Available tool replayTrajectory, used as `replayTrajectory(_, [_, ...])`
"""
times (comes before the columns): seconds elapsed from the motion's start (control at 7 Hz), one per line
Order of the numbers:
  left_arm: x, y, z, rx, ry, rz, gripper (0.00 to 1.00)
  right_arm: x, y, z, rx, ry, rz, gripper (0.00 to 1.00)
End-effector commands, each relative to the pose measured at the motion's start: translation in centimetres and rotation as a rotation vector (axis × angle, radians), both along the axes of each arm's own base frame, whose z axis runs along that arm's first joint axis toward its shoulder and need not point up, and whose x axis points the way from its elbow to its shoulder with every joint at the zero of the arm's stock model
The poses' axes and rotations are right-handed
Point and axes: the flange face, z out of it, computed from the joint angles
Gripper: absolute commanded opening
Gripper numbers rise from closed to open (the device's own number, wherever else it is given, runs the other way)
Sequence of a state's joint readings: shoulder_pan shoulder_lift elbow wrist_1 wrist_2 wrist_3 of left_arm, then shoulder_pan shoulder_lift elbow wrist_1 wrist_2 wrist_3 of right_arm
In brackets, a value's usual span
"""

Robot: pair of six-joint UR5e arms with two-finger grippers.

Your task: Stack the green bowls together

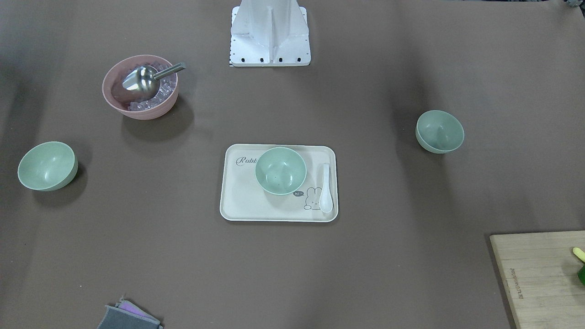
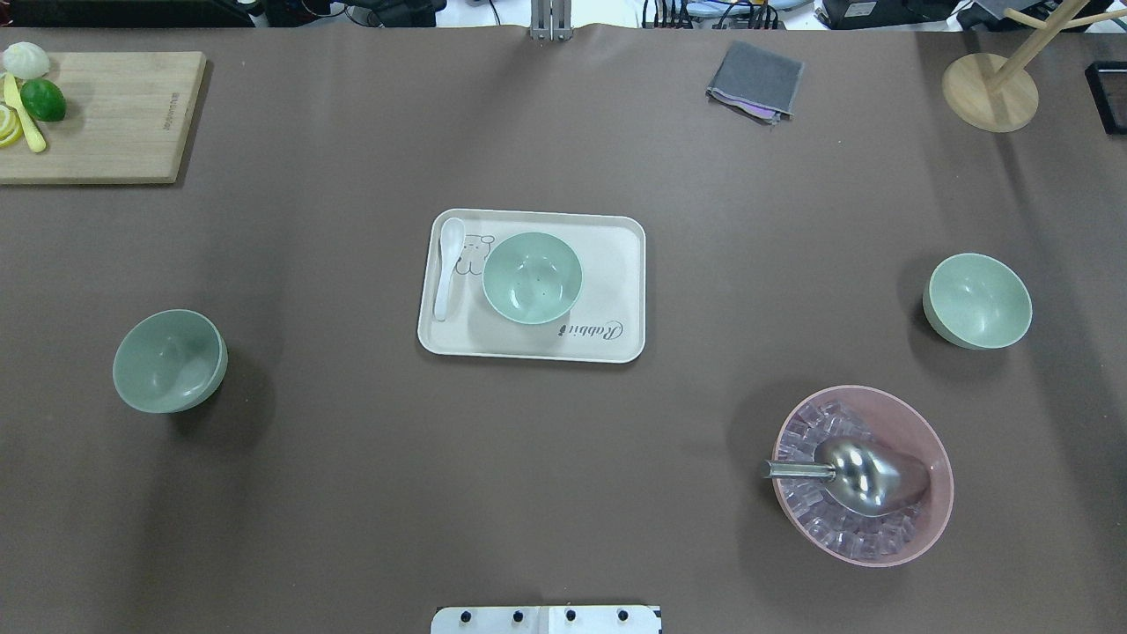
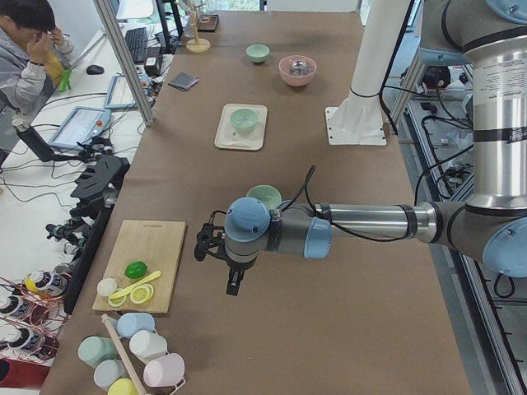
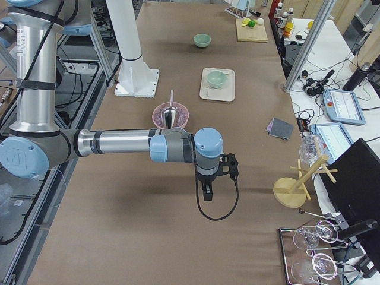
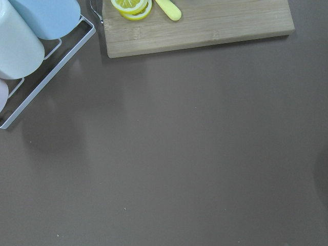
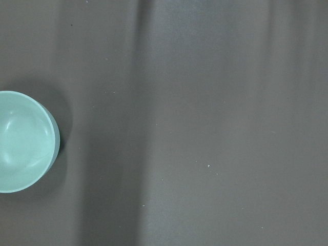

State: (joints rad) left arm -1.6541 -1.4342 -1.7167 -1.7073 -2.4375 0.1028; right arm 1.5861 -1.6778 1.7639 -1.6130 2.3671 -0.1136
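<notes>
Three pale green bowls stand apart, upright and empty. One bowl (image 2: 532,277) sits on the cream tray (image 2: 616,264) mid-table. One bowl (image 2: 169,361) is on the robot's left and one bowl (image 2: 977,300) on its right. The right one also shows at the left edge of the right wrist view (image 6: 23,141). My left gripper (image 3: 233,285) hangs above the bare table near the left bowl (image 3: 265,196). My right gripper (image 4: 205,194) hangs above the table past the pink bowl (image 4: 170,114). I cannot tell whether either gripper is open or shut.
A pink bowl (image 2: 863,474) holds ice cubes and a metal scoop. A white spoon (image 2: 449,264) lies on the tray. A cutting board (image 2: 114,114) with lime and lemon, a grey cloth (image 2: 755,79) and a wooden stand (image 2: 990,88) line the far edge. A mug rack (image 5: 31,31) stands beside the board.
</notes>
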Motion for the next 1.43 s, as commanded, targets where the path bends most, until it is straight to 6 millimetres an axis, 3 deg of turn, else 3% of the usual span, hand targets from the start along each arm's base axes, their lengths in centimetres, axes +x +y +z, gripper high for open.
replayTrajectory(0.0, [0.0, 0.1, 0.2, -0.003, -0.001, -0.001, 0.98, 0.0, 0.0, -0.2, 0.002, 0.002, 0.003, 1.0])
replayTrajectory(0.29, [-1.5, 1.0, 0.3, -0.002, 0.0, -0.035, 0.98, 0.1, -0.1, -0.3, 0.006, 0.009, 0.003, 1.0])
replayTrajectory(1.0, [-1.5, 0.8, -0.8, 0.019, -0.002, -0.037, 0.99, 0.0, 0.5, -0.1, -0.005, 0.0, 0.005, 1.0])
replayTrajectory(1.29, [-1.4, 0.9, -0.2, 0.006, -0.001, -0.034, 0.98, 0.0, 0.4, -0.4, 0.003, 0.001, 0.006, 1.0])
